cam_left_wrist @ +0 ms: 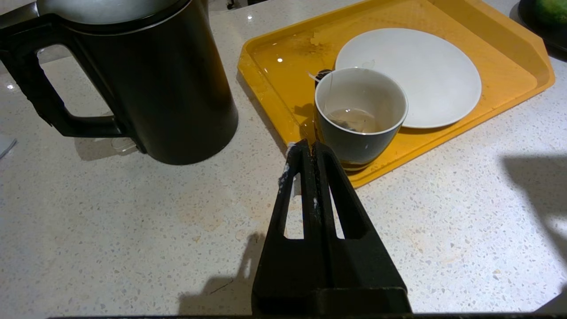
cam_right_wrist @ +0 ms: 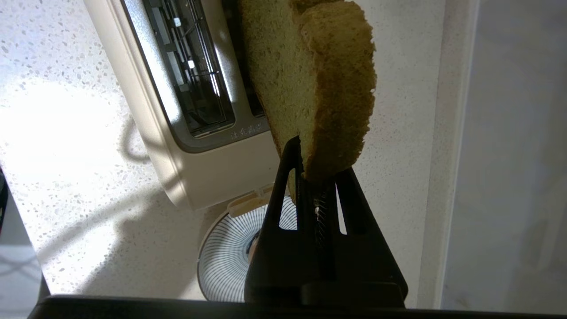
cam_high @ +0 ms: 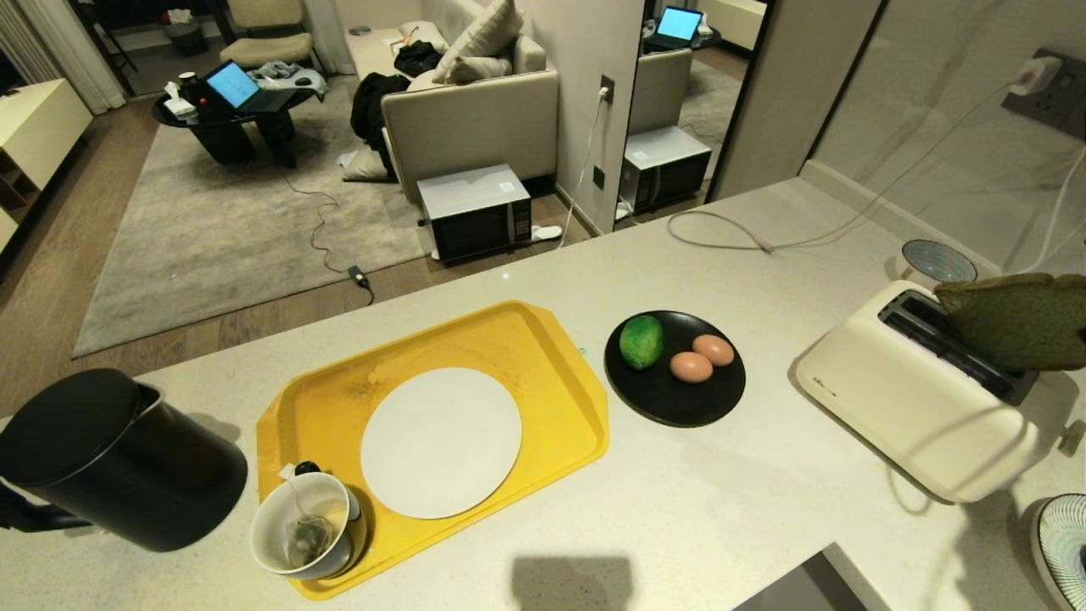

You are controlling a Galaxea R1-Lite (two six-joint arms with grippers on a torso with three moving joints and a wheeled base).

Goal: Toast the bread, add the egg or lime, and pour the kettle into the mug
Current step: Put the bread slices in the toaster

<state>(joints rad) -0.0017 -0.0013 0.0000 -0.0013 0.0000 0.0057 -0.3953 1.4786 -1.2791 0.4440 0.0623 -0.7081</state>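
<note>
My right gripper (cam_right_wrist: 316, 170) pinches the soft, spongy golden-tan bread (cam_right_wrist: 310, 84) over the smooth cream toaster (cam_right_wrist: 195, 146). My left gripper (cam_left_wrist: 305, 150) jaws are closed, empty.

The right gripper (cam_right_wrist: 316, 177) is clamped on the lower edge of a bread slice (cam_right_wrist: 310, 84), which rises toward twelve o'clock in its wrist view. The left gripper (cam_left_wrist: 308, 148) (fingers pressed together, empty) hangs low over the counter.

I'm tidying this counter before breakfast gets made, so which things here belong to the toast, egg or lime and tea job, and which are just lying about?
Job: bread in right gripper, toaster, lime, eggs, kettle, mug, left gripper.

Lying about: striped dish, loose white cable.
</note>
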